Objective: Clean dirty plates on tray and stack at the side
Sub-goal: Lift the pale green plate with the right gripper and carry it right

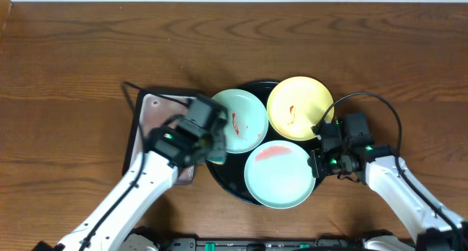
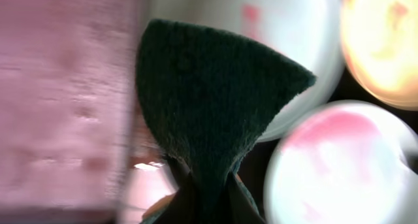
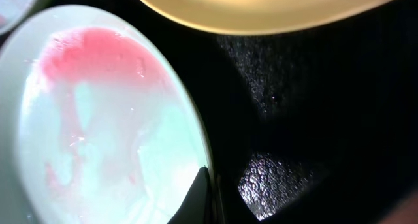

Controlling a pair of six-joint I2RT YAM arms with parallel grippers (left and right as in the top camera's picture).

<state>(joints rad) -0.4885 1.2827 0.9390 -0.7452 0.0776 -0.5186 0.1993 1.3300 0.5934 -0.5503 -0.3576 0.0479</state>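
The round black tray (image 1: 219, 179) holds three plates. A mint-blue plate (image 1: 245, 119) with a red smear lies at the back left, and it also shows in the left wrist view (image 2: 307, 34). A yellow plate (image 1: 298, 105) with a red smear lies at the back right. A second mint-blue plate (image 1: 278, 178), smeared pink, lies in front. My left gripper (image 1: 214, 150) is shut on a dark green sponge (image 2: 209, 113), which hangs over the back-left plate's near edge. My right gripper (image 1: 317, 163) pinches the front plate's right rim (image 3: 189, 139), with one finger (image 3: 196, 198) on top.
A rectangular black-rimmed tray (image 1: 157, 108) with a pinkish inside lies left of the round tray, under my left arm. A black cable (image 1: 380, 105) loops above my right wrist. Brown wooden table (image 1: 73, 61) lies all around.
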